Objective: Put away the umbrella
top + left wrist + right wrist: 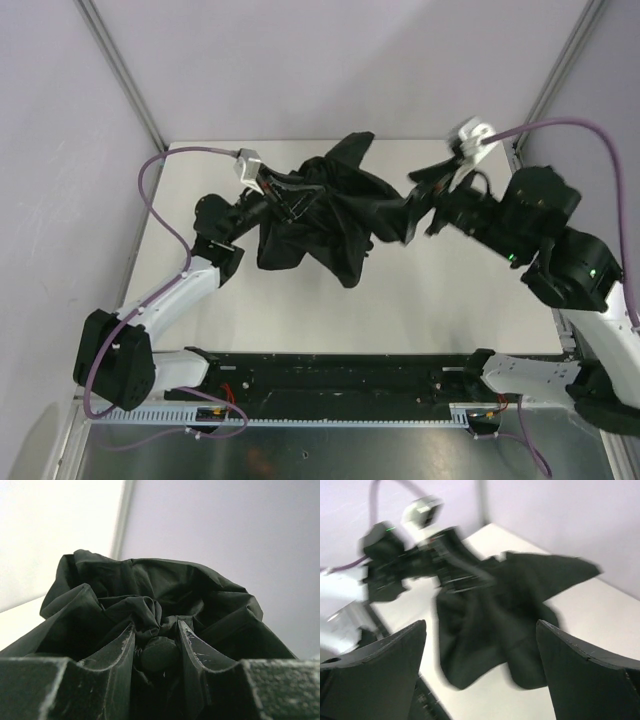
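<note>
Two scuffed left jaws pinch bunched fabric of the crumpled matte-black umbrella; right jaws gape wide.

Lab robot cell: white table, plain lilac walls, aluminium frame posts.

Beyond the left gripper and the right gripper, plain lilac walls close in the white tabletop, with grey metal posts at the far corners. Light is soft and even; past the arm bases lies a brushed metal surface.
</note>
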`<move>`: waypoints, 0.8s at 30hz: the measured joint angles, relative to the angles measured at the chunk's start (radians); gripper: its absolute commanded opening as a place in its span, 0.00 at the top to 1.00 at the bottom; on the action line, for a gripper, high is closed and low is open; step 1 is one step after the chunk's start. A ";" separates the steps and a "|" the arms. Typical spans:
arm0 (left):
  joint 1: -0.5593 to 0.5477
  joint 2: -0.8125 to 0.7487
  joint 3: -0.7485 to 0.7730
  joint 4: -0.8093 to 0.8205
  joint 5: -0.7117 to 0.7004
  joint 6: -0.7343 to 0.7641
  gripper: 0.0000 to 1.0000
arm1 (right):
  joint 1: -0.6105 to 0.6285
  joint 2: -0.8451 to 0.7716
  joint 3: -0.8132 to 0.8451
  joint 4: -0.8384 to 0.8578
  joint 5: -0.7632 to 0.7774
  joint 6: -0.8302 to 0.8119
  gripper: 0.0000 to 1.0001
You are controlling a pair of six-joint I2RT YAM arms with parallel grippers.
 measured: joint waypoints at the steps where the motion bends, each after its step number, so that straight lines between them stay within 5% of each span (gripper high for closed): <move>1: 0.002 0.000 0.001 0.008 0.045 0.005 1.00 | -0.084 -0.005 0.010 -0.003 -0.023 -0.002 0.06; 6: 0.010 -0.010 0.004 0.045 0.244 0.010 1.00 | -0.530 0.018 -0.058 0.011 -0.230 -0.022 0.13; 9: 0.018 -0.013 0.014 0.083 0.362 0.000 1.00 | -0.677 0.037 -0.158 0.040 -0.323 -0.038 0.13; 15: 0.045 0.036 0.084 0.300 0.543 -0.171 1.00 | -0.625 -0.039 -0.387 0.042 -0.525 -0.155 0.06; 24: 0.049 0.192 0.161 0.452 0.652 -0.494 1.00 | -0.424 -0.163 -0.414 0.143 -0.660 -0.184 0.01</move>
